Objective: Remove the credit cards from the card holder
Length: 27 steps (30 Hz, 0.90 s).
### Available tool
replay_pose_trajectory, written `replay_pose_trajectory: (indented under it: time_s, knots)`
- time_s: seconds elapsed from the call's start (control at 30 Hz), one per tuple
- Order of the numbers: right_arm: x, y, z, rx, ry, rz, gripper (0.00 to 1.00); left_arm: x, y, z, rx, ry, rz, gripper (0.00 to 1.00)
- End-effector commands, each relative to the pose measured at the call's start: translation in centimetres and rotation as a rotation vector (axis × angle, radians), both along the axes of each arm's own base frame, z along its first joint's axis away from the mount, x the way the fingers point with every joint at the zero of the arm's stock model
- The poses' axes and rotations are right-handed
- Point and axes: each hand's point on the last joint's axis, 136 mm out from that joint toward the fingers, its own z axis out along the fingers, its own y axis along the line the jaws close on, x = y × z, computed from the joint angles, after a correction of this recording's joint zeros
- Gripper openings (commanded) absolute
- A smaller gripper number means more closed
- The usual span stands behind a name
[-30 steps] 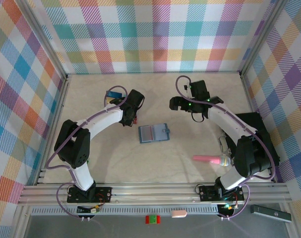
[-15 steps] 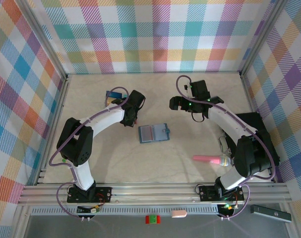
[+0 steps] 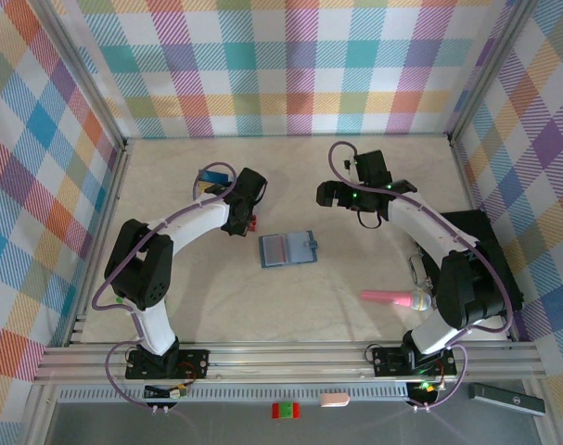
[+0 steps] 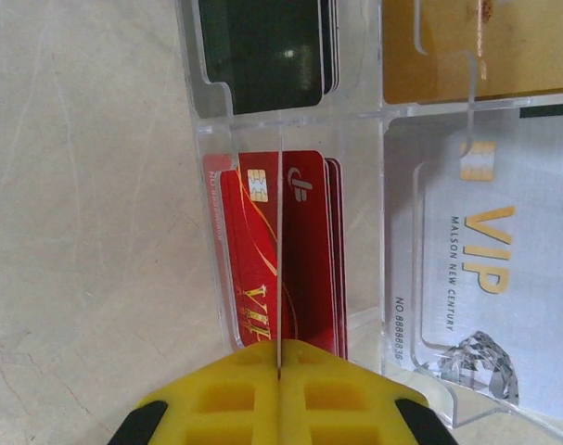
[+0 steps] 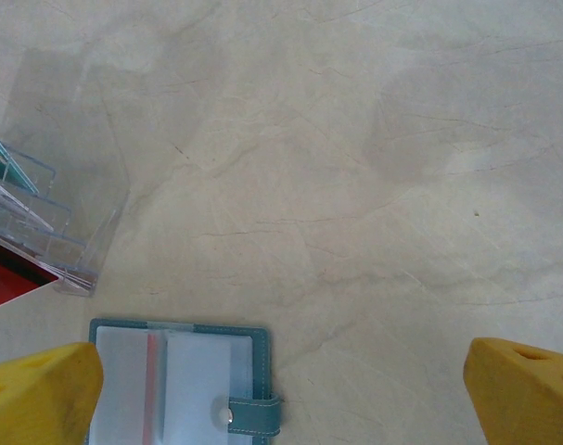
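Open card holder [image 3: 287, 249] lies flat on the table. Left gripper [image 4: 278, 371], jaws pressed together, is up-left of it, over red credit cards [image 4: 304, 250] in a clear organizer [image 4: 207, 102]. Right gripper [image 5: 281, 399], spread wide, is up-right of it.

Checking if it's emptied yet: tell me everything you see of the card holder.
The card holder is a small teal fabric booklet lying flat on the table, clear plastic sleeves facing up, a snap tab on one side. A red strip shows through one sleeve in the right wrist view. Nothing else touches it.
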Motion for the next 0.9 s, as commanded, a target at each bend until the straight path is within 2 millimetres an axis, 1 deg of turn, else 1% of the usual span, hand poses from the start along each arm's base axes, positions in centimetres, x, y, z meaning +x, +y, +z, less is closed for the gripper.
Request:
replay_pose_trajectory:
  time_s: [0.0, 0.27, 0.63, 0.7, 0.87]
  knots:
    - [0.5, 0.1, 0.6, 0.019, 0.0, -0.001, 1.0, 0.2, -0.1, -0.3, -0.013, 0.002, 0.003, 0.0]
    - [0.8, 0.0, 0.8, 0.021, -0.002, -0.004, 1.0, 0.2, 0.0, -0.7, -0.018, 0.014, 0.007, 0.0]
    - [0.9, 0.4, 0.9, 0.042, 0.003, 0.006, 0.99, 1.6, 0.0, -0.8, 0.018, -0.045, -0.066, 0.15]
    - [0.9, 0.3, 0.8, 0.041, 0.005, 0.006, 0.99, 1.8, -0.1, -0.7, 0.027, -0.048, -0.081, 0.16]
    - [0.9, 0.4, 0.9, 0.043, 0.005, 0.005, 0.99, 2.4, -0.3, -0.9, 0.019, -0.059, -0.103, 0.16]
